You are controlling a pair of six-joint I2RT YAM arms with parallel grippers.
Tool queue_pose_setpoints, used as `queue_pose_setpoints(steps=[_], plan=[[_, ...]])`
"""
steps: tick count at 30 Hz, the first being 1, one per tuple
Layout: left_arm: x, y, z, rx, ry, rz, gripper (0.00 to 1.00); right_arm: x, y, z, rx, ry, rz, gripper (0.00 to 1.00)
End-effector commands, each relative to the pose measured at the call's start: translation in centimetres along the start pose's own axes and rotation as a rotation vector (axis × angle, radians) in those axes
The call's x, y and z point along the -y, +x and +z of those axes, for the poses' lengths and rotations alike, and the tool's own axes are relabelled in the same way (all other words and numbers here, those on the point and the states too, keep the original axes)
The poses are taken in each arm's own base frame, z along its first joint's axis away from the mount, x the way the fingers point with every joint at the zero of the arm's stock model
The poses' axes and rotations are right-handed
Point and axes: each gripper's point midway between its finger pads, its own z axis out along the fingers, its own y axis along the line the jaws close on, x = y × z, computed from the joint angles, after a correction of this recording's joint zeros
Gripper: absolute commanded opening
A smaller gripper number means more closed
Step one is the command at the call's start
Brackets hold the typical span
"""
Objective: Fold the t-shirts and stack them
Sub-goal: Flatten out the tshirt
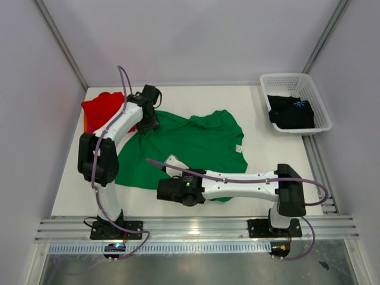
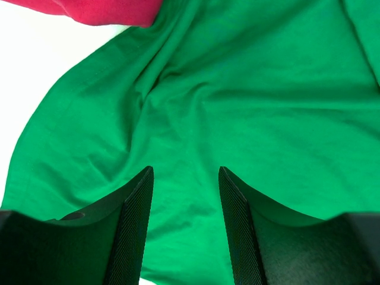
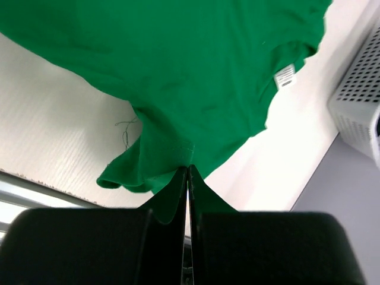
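While green t-shirt [image 1: 202, 139] lies spread on table [image 1: 267, 172], right gripper [image 3: 187, 171] jaws pinched tight on its near edge, cloth tented up. Left gripper [image 2: 185, 184] jaws apart over shirt's far-left part, beside red t-shirt [image 1: 101, 110]. Black t-shirt [image 1: 291, 113] in white basket [image 1: 323, 110], far right.

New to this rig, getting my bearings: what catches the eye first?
A bright green t-shirt spreads over the table's middle, its near edge pinched in the shut right gripper, the open left gripper above its far-left part. A red shirt lies far left, a black shirt in the white basket far right.
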Motion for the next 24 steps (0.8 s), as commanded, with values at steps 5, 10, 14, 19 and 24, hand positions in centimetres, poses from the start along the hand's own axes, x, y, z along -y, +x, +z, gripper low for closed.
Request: queue_pose_setpoints(steps=[5,10,14,19,24], plan=[[0.7,-1.1,-1.5,0.046,0.055,-0.043,0.50,5.0,-4.6,-4.1,0.145,0.094,0.030,0.03],[0.8,-1.3,-1.5,0.053,0.056,-0.048,0.51,3.2,-3.1,-2.6,0.092,0.055,-0.025,0.03],[0.8,-1.5,-1.5,0.058,0.052,-0.044,0.51,1.2,-1.4,-1.7,0.044,-0.025,-0.070,0.07],[1.3,-1.6,-1.5,0.048,0.063,-0.043,0.51,-2.9,1.6,-1.3,-0.015,-0.275,-0.149,0.38],[1.9,-2.1,-1.6,0.048,0.078,-0.051,0.51,-3.7,2.6,-1.7,0.012,-0.374,-0.170,0.40]])
